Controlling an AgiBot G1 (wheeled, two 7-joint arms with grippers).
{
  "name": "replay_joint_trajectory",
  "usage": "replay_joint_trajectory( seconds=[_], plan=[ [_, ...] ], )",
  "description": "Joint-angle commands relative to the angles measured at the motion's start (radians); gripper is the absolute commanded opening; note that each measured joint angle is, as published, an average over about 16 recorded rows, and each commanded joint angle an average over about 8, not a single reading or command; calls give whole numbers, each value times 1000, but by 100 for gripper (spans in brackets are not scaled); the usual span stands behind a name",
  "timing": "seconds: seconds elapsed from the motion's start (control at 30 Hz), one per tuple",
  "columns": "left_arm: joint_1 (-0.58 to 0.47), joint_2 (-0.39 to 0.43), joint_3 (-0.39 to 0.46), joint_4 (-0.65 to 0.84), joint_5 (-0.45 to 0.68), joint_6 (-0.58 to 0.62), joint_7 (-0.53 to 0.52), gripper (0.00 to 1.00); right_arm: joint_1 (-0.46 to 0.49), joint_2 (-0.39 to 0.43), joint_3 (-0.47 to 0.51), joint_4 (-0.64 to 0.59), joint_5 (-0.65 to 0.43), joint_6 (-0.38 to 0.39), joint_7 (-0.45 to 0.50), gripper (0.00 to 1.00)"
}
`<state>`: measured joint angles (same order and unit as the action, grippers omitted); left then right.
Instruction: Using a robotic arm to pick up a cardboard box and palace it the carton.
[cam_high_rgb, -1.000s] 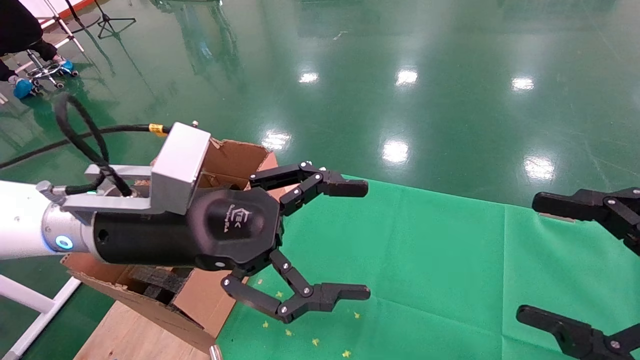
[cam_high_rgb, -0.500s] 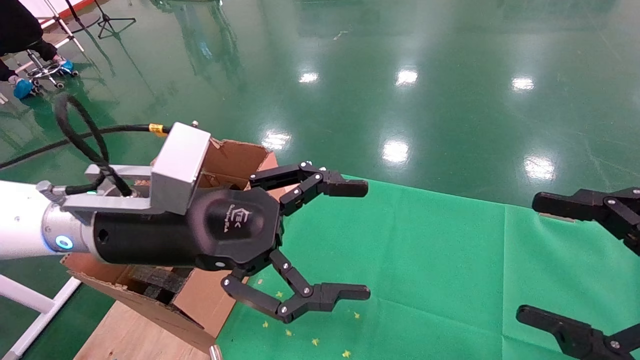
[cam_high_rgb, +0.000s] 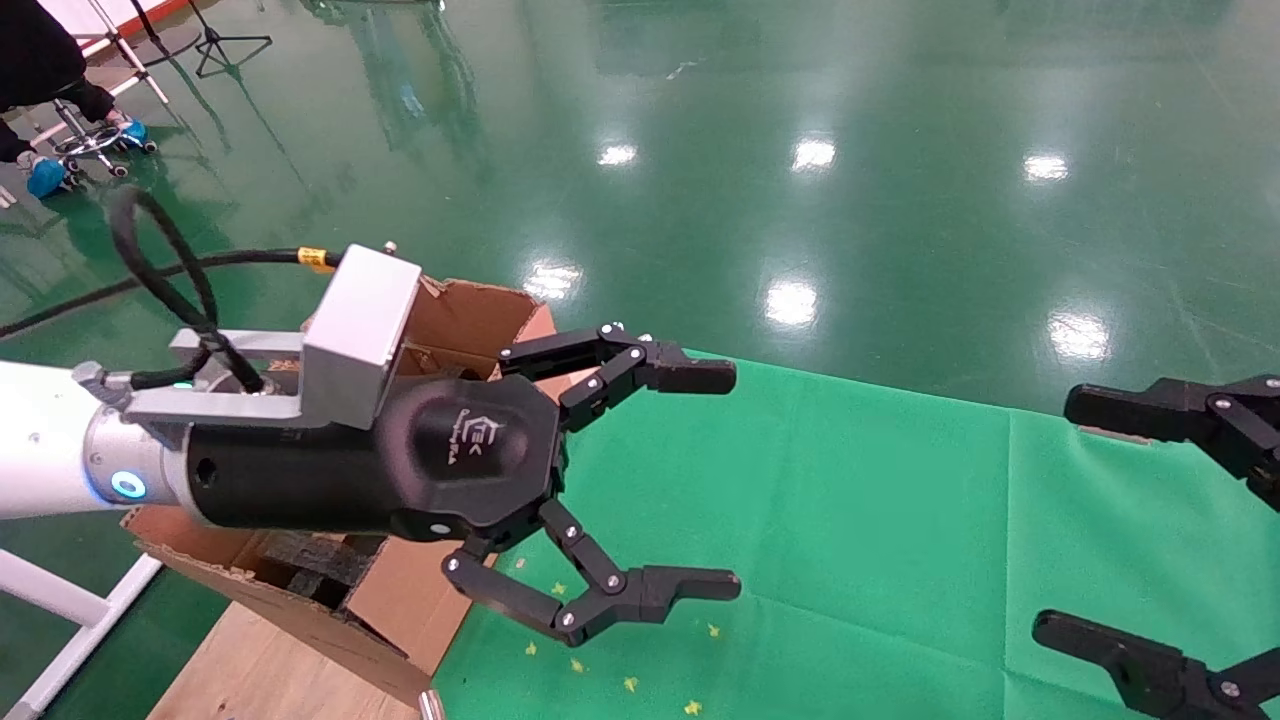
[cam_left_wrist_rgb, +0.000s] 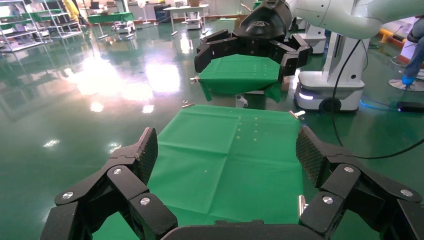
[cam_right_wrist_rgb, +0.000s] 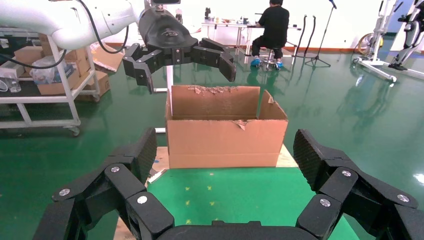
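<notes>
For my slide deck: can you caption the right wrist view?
Open right end effector faces the carton across the green cloth, with the open left end effector above it.

Count: one carton (cam_high_rgb: 470, 310) on the tabletop's (cam_high_rgb: 850, 520) left end, dark foam pieces inside, number unclear; two end effectors, left end effector (cam_high_rgb: 715, 480) and right end effector (cam_high_rgb: 1075, 515), each with two fingers spread wide; one green cloth (cam_high_rgb: 900, 600); several small yellow specks (cam_high_rgb: 630, 684) near the front edge.
</notes>
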<state>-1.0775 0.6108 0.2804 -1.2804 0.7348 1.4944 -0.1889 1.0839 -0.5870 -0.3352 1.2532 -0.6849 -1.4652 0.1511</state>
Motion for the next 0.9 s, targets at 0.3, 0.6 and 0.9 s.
replay_joint_trajectory(
  seconds=[0.3,0.6,0.9],
  plan=[
    [0,0,0,0,0,0,0,100,0,0,0,0,0,0,0,100],
    [0,0,0,0,0,0,0,100,0,0,0,0,0,0,0,100],
    [0,0,0,0,0,0,0,100,0,0,0,0,0,0,0,100]
  ],
)
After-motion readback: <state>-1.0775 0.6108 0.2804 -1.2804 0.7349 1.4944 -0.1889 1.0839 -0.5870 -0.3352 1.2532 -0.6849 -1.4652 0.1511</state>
